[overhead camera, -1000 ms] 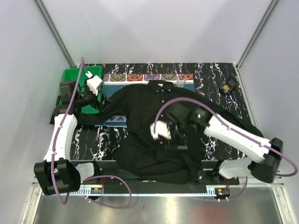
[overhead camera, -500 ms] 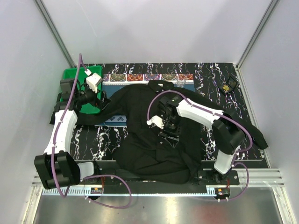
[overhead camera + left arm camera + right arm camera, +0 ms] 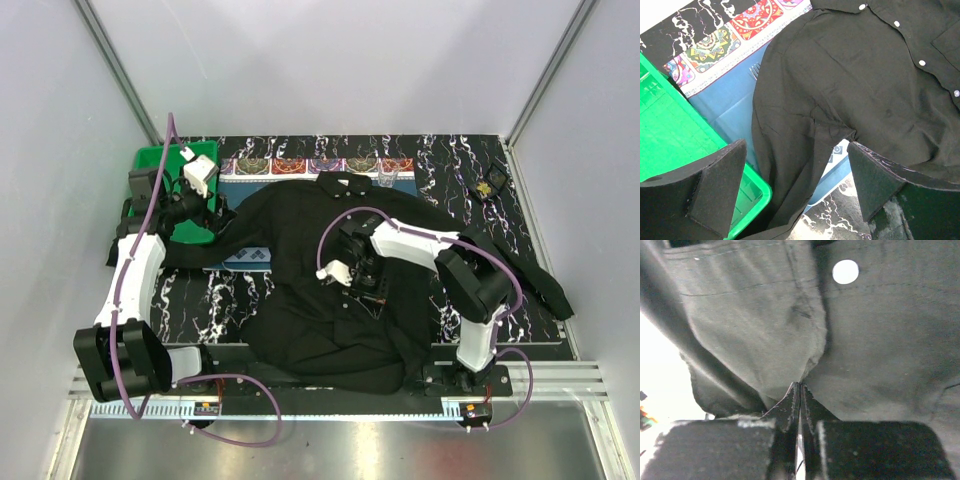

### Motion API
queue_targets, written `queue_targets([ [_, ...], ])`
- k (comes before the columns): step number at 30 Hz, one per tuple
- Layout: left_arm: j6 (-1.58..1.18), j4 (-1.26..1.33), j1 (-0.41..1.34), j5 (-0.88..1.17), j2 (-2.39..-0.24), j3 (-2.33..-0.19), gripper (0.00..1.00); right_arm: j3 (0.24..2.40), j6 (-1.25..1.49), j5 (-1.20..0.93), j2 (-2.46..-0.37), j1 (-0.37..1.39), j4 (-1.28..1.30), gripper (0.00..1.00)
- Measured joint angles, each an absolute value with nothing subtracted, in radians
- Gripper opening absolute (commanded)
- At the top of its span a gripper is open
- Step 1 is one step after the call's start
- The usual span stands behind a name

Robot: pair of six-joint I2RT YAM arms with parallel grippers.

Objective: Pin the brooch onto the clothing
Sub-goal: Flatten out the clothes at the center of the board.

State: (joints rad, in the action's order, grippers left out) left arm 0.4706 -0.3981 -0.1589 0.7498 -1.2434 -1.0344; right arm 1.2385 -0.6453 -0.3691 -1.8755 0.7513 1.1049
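The clothing (image 3: 300, 230), a black button-up shirt, lies spread over the middle of the table. My right gripper (image 3: 370, 288) is down on its front, near the button line. In the right wrist view the gripper (image 3: 800, 385) is shut, and a puckered fold of the clothing (image 3: 880, 340) is pinched at its tips, below a white button (image 3: 845, 271). My left gripper (image 3: 205, 215) hovers open over the shirt's sleeve (image 3: 790, 150); nothing lies between its pads (image 3: 720, 185). The brooch (image 3: 489, 186), small and golden, sits on a dark pad at the back right, apart from both grippers.
A green bin (image 3: 160, 165) stands at the back left, its corner (image 3: 670, 130) beside my left fingers. A blue patterned placemat (image 3: 250, 190) lies under the shirt's upper part. A small clear object (image 3: 387, 179) sits behind the collar. White walls enclose the black marbled table.
My right arm has folded in towards the shirt's front, and its jaws have gone from open to shut on a fold of fabric. The left arm has barely moved.
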Motion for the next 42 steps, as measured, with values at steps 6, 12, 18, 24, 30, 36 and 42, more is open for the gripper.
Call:
queue_targets([
  [6,0.472,-0.398,-0.162,0.75,-1.245,-1.034,0.86,1.185,-0.76,-0.429,-1.76,0.809,1.163,0.0],
  [12,0.483,-0.399,-0.163,0.749,-1.246,-1.034,0.86,1.031,-0.891,-0.42,-1.347,1.202,1.224,0.52],
  [18,0.585,-0.454,-0.162,0.752,-1.246,-1.034,0.86,0.929,-0.905,-0.315,-1.301,1.381,1.201,0.68],
  [24,0.799,-0.67,-0.175,0.785,-1.253,-1.06,0.76,0.983,-0.846,-0.248,-1.319,1.321,1.089,0.56],
  [30,1.348,-1.175,-0.329,0.809,-1.349,-1.188,0.77,1.127,-0.747,-0.317,-1.322,0.986,0.922,0.5],
  [36,1.361,-1.289,-0.54,0.967,-1.566,-1.435,0.83,1.312,-0.558,-0.381,-1.541,0.989,0.77,0.48],
  [42,1.171,-1.21,-0.576,1.014,-1.454,-1.351,0.83,1.488,-0.45,-0.369,-1.859,1.031,0.574,0.42],
])
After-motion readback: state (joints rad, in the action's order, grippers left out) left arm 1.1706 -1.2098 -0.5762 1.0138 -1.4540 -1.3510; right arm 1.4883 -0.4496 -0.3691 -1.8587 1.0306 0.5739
